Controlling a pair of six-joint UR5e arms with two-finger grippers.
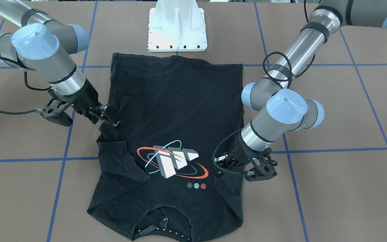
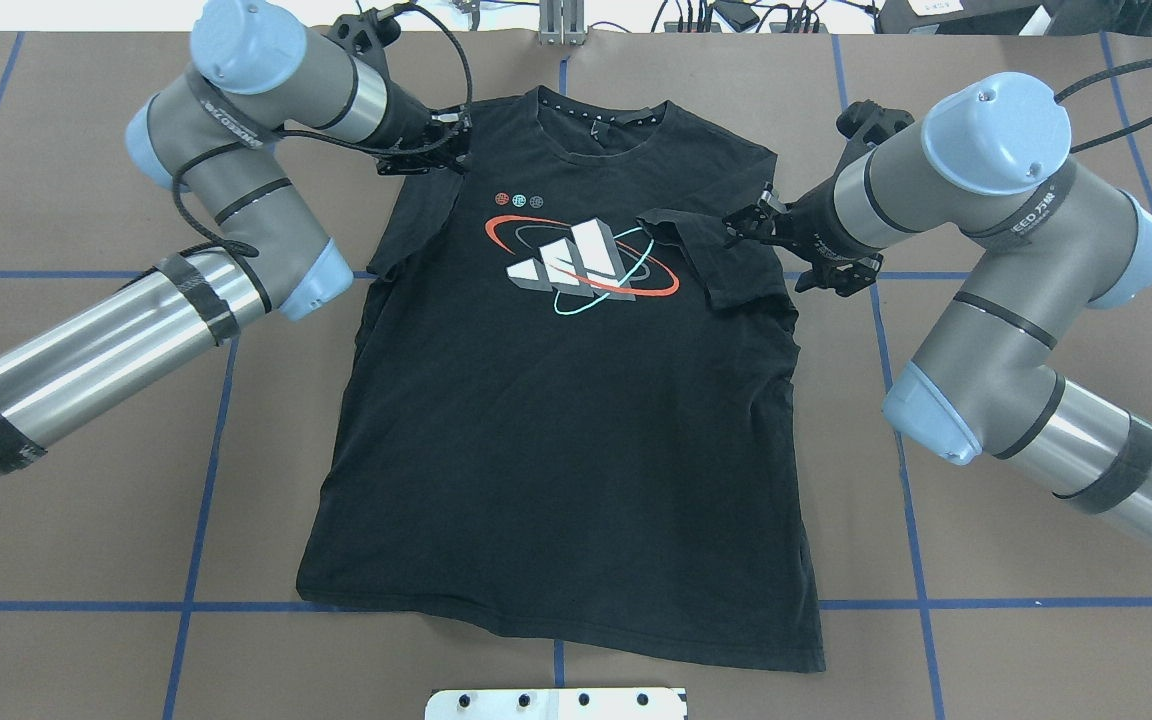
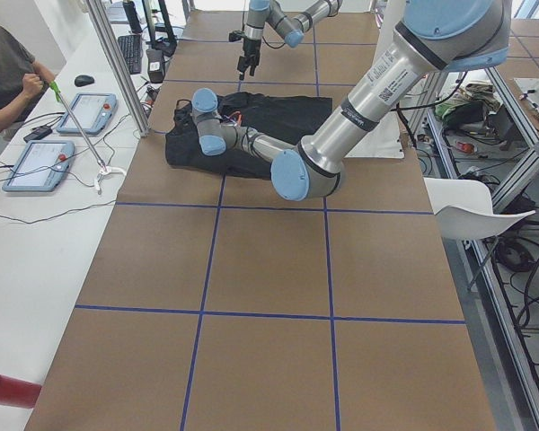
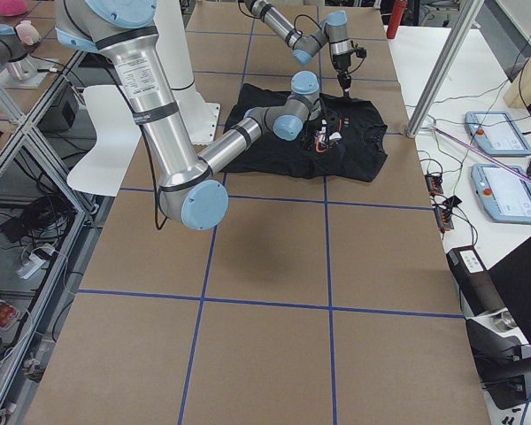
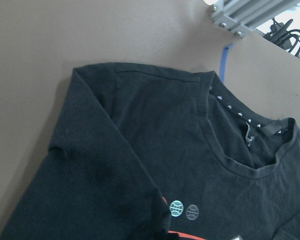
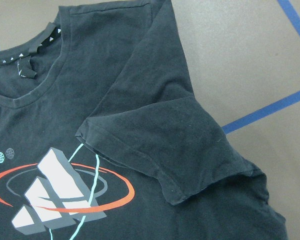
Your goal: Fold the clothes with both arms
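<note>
The black T-shirt [image 2: 556, 420] lies flat and print-up on the brown table, its collar [image 2: 596, 110] toward the far edge. Its sleeve on my right side [image 6: 155, 145] is folded inward over the chest beside the red and teal ovals [image 2: 586, 260]. My right gripper [image 2: 741, 225] hovers at that sleeve's fold, open and holding nothing [image 1: 111, 117]. My left gripper [image 2: 446, 150] sits just above the other shoulder [image 5: 105, 100], also open and empty [image 1: 219, 164]. Neither wrist view shows the fingertips.
The white bolted pedestal [image 1: 177, 30] stands at the shirt's hem end [image 2: 556, 703]. Blue tape lines [image 2: 206, 440] grid the table. A person [image 3: 4, 72] sits by control tablets [image 3: 36, 166] along the far side, beyond a metal post [image 3: 117, 67].
</note>
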